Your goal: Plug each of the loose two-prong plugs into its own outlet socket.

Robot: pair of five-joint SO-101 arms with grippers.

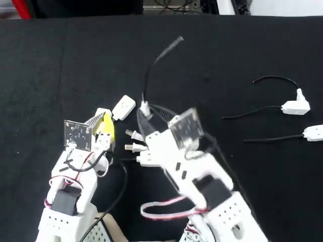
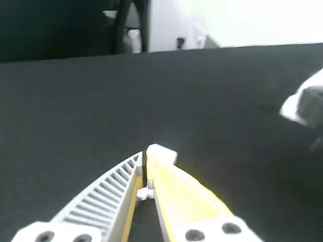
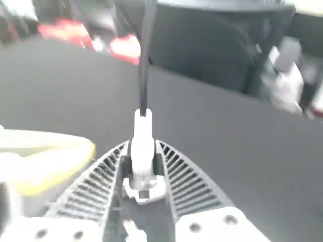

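My right gripper (image 3: 144, 174) is shut on a white two-prong plug (image 3: 142, 151), and the plug's black cable (image 3: 146, 55) runs away from it. From above, this plug (image 1: 145, 109) sits at the right gripper's tips, close to a white outlet socket (image 1: 123, 107) on the black cloth. My left gripper (image 2: 148, 169), one finger grey and one yellow, is shut, with a small white piece (image 2: 161, 152) at its tips. In the high view the left gripper (image 1: 103, 121) lies just beside the socket. Two metal prongs (image 1: 133, 141) stick out by the right arm.
Two more white connectors (image 1: 295, 107) (image 1: 314, 132) with black cables lie at the far right of the black table (image 1: 60, 60). A black cable (image 1: 121, 186) trails between the two arm bases. The back and left of the cloth hold nothing.
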